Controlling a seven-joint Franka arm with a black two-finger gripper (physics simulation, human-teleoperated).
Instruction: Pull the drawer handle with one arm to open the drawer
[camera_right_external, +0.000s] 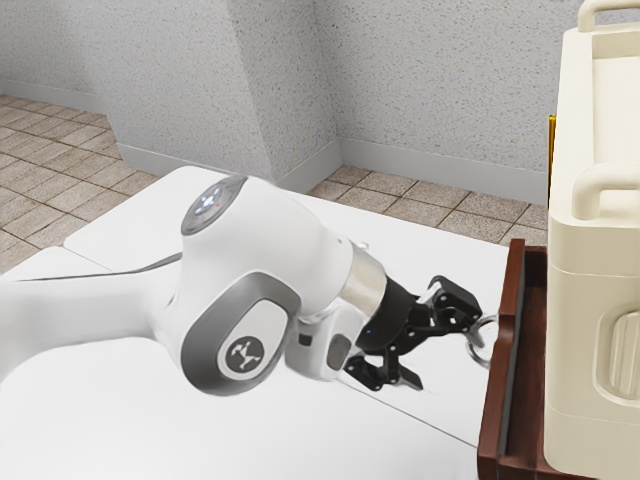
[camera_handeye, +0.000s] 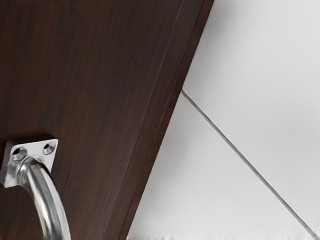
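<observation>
While our pincer (camera_right_external: 448, 353) stands open at the handle (camera_handeye: 48, 197) on the front of the partly extended drawer (camera_right_external: 495, 400), we seem to be at the pulling step, with one finger hooked in that handle to draw the drawer out without closing.

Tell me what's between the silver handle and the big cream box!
In the exterior view, the drawer's brown front comes right after the handle, then more brown wood, then the cream box.
</observation>
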